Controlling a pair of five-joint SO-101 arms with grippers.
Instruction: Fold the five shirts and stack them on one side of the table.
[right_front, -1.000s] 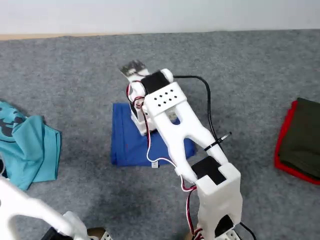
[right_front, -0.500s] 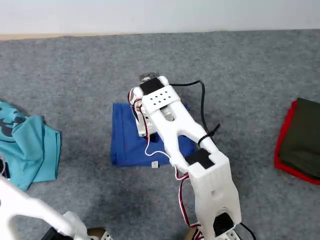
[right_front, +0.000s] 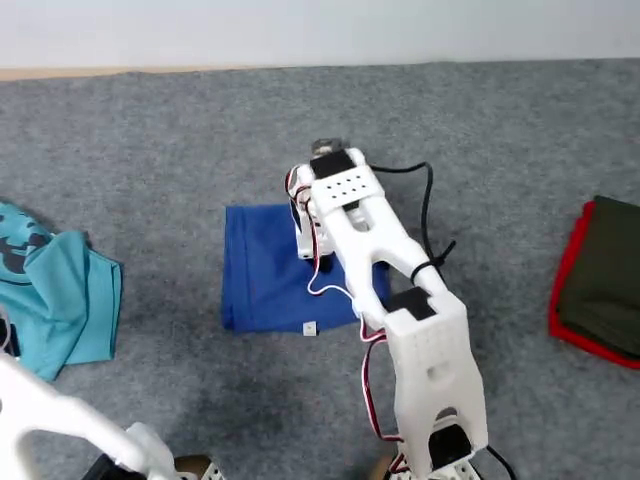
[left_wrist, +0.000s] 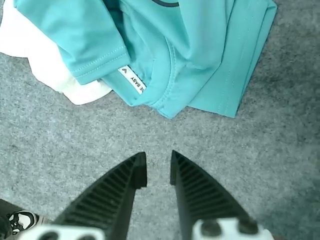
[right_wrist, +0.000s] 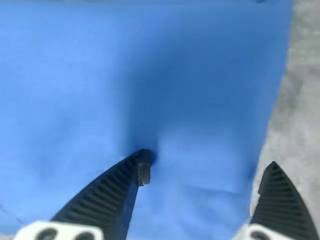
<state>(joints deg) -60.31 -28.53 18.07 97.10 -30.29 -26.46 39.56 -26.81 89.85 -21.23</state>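
Swung the right gripper rightward over the last second, from over the middle of the folded blue shirt to a spot over its right part. Left the shirt itself where it was: flat, a neat rectangle, mid-table on the grey mat. Suggests folding done on this one and a pickup being lined up, probably for carrying it to the red and dark stack at the table's right edge.

Spread wide now, with nothing held. Presses one fingertip into the blue cloth, denting it. Sets the other down near the shirt's edge beside the mat, though hard to tell whether touching there.

Hovers the left gripper above bare mat near the crumpled teal shirt and a white garment. Barely parted, gripping nothing.
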